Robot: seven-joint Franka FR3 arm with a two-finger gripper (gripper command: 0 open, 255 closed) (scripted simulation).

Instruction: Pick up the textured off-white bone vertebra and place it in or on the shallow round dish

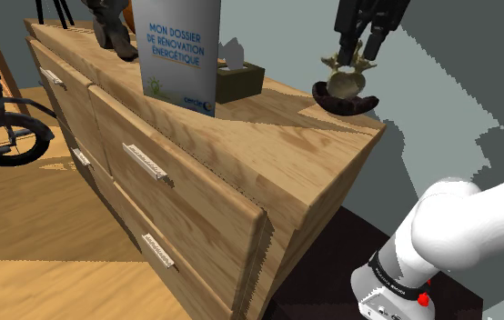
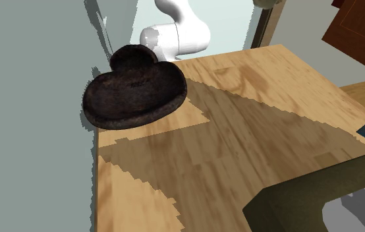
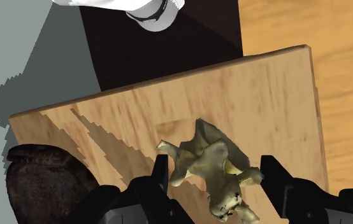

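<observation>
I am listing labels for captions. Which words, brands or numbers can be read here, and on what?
"MON DOSSIER DE RÉNOVATION ÉNERGÉTIQUE": on the white-and-blue folder standing on the wooden dresser.
The folder's corner logo: too blurred to read.
Marking on the arm's black band: too small.

Bright, even light falls on the pale wood-grain sideboard [image 1: 241,155], whose top is crossed by broad darker shadow bands with jagged, stair-stepped edges fanning out beside the dark brown rough-textured shallow dish [image 2: 135,92]. The same saw-toothed shadow edges mark the grey wall [image 1: 478,100] behind the sideboard. Surfaces read matte and sharp, the dish nearly black with little detail.
</observation>
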